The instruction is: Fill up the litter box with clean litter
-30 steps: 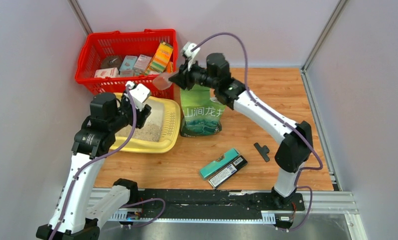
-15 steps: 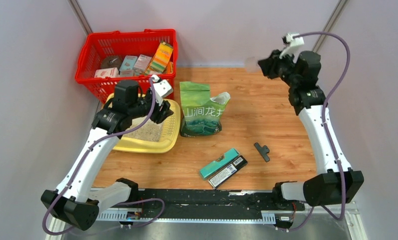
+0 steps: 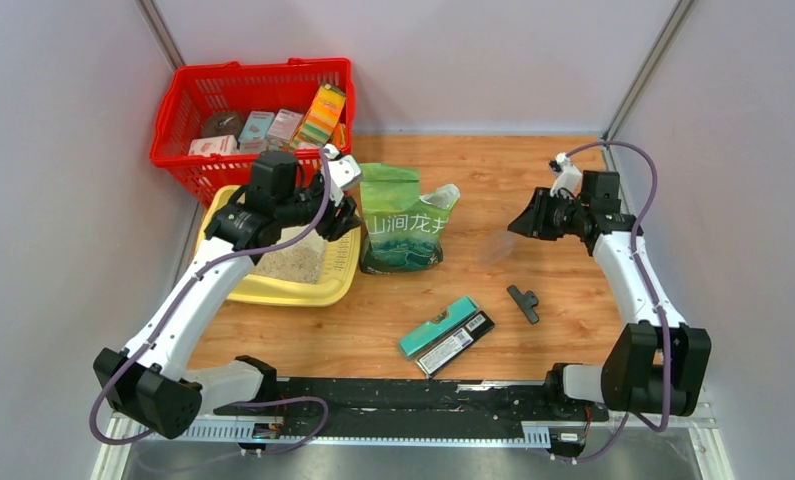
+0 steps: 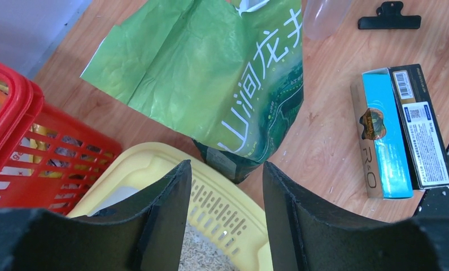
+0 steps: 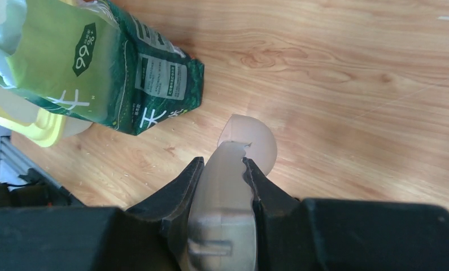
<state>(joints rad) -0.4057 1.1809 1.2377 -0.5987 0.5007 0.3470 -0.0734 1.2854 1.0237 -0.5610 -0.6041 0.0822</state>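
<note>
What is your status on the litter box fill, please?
Left fingers open, empty, above litter box rim by green bag. Right fingers shut on scoop over table. Litter covers part of box floor. Bag stands between scoop and box.

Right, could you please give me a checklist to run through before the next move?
1. Translucent plastic scoop clamped between the right fingers: ok.
2. Scoop loaded with litter: not ok, it looks empty.
3. Green printed bag upright with its top open: ok.
4. Left fingers open and empty, above the box rim beside the bag: ok.
5. Pale-yellow rectangular plastic litter box filled with beige litter granules: not ok, only partly covered.
</note>
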